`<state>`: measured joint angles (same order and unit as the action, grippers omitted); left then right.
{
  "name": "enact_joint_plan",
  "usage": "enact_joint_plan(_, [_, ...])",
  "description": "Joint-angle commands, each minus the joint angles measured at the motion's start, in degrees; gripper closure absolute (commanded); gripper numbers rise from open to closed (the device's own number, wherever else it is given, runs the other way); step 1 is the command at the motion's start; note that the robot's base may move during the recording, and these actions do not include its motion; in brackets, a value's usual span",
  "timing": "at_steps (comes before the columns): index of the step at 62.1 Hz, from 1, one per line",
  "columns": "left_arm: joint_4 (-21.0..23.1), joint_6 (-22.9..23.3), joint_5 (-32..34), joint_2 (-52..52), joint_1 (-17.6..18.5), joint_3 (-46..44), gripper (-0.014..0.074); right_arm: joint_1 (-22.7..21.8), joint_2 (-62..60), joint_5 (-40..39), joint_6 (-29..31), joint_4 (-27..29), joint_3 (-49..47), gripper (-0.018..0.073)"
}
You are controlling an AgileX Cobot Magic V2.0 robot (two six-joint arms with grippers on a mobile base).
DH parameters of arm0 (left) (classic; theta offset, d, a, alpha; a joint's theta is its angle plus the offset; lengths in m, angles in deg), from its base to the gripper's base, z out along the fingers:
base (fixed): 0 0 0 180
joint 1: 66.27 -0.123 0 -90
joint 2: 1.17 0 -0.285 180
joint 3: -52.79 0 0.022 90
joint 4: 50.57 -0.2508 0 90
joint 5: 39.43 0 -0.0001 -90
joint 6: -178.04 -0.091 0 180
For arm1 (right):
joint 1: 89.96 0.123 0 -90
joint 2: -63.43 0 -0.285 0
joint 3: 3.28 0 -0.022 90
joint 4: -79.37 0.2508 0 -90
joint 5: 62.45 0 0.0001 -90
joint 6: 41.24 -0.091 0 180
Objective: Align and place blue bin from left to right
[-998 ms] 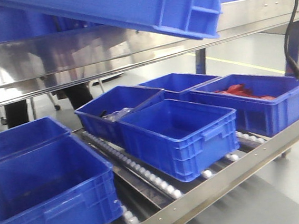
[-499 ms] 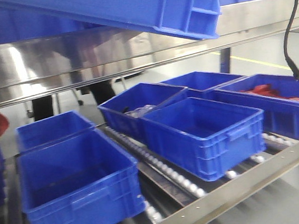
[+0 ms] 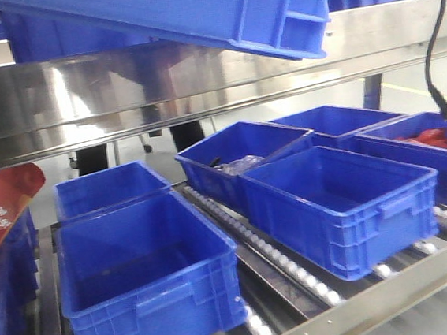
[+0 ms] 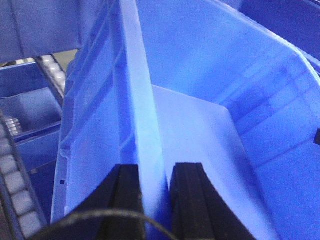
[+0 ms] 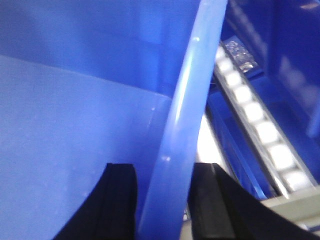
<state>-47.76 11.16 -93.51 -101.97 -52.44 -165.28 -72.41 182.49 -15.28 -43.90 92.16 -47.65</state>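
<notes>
Several other bins [image 3: 338, 204] sit on roller rack [image 3: 284, 266] in front view. Blue bin [image 3: 192, 8] hangs tilted above them at top of frame, underside showing. Red packet [image 3: 2, 209] at left edge, black cable [image 3: 433, 44] dangling at right.
Left wrist view: left gripper [image 4: 149, 175] clamped on blue bin's wall rim, one finger on each side.
Right wrist view: right gripper [image 5: 162, 180] likewise pinching blue bin's rim, lit rollers visible below, right of it.
</notes>
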Motion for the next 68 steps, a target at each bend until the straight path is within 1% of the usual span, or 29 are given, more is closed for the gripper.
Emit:
enact_joint_plan(1, [8.36,-1.10,3.02,0.74,1.83,-0.96,0.0584,1.51,-1.31,-7.49,-1.93,5.82,-1.09,0.0624])
enact_joint_plan(68, [8.36,-1.10,3.02,0.74,1.83,-0.96,0.0584,1.51,-1.31,-7.77,-1.93,5.82,-1.09,0.0624])
